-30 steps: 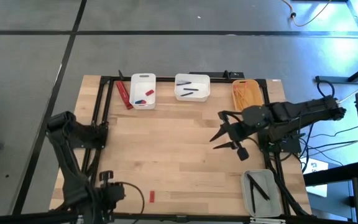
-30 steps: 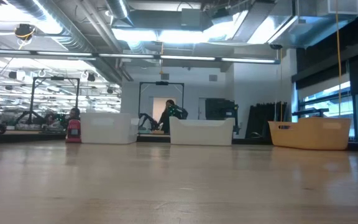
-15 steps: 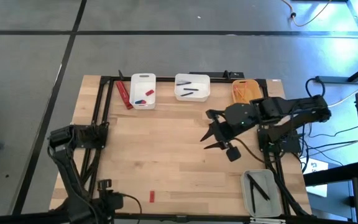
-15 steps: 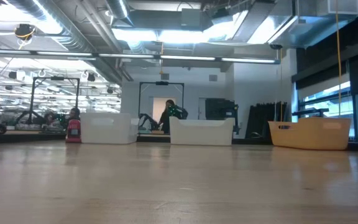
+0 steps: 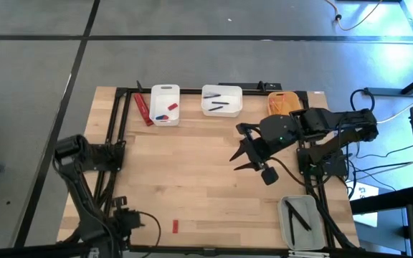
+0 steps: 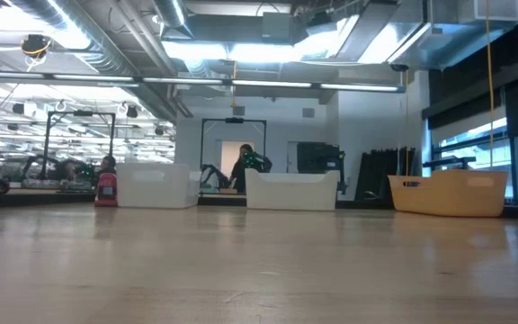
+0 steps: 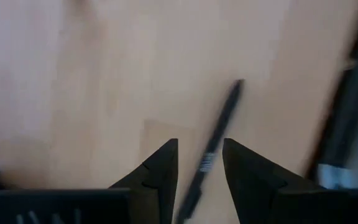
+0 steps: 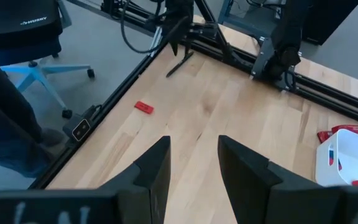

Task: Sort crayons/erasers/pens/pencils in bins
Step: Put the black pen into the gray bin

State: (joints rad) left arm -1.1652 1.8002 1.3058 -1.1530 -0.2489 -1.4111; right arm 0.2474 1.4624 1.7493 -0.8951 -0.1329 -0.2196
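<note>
A black pen (image 7: 219, 127) lies on the wooden table at its near left corner. My left gripper (image 7: 201, 144) points down over it, open, one finger on each side of the pen and apart from it. In the high view the left gripper (image 5: 124, 216) hides the pen. My right gripper (image 5: 234, 164) hangs open and empty above the table's middle right. At the far edge stand three bins: a narrow white bin (image 5: 165, 104), a wider white bin (image 5: 221, 100) with pens and a yellow-orange bin (image 5: 284, 106) with pencils. A grey bin (image 5: 302, 222) with pens sits near right.
A small red piece (image 5: 176, 226) lies near the table's front edge, right of my left gripper. A red pack (image 5: 143, 110) lies beside the narrow white bin. A black frame (image 5: 120, 92) runs along the table's edges. The table's middle is bare wood.
My left gripper has come down toward the table at the near left corner, still open. My right gripper has risen and drawn a little toward the table's left, its fingers as far apart as before.
</note>
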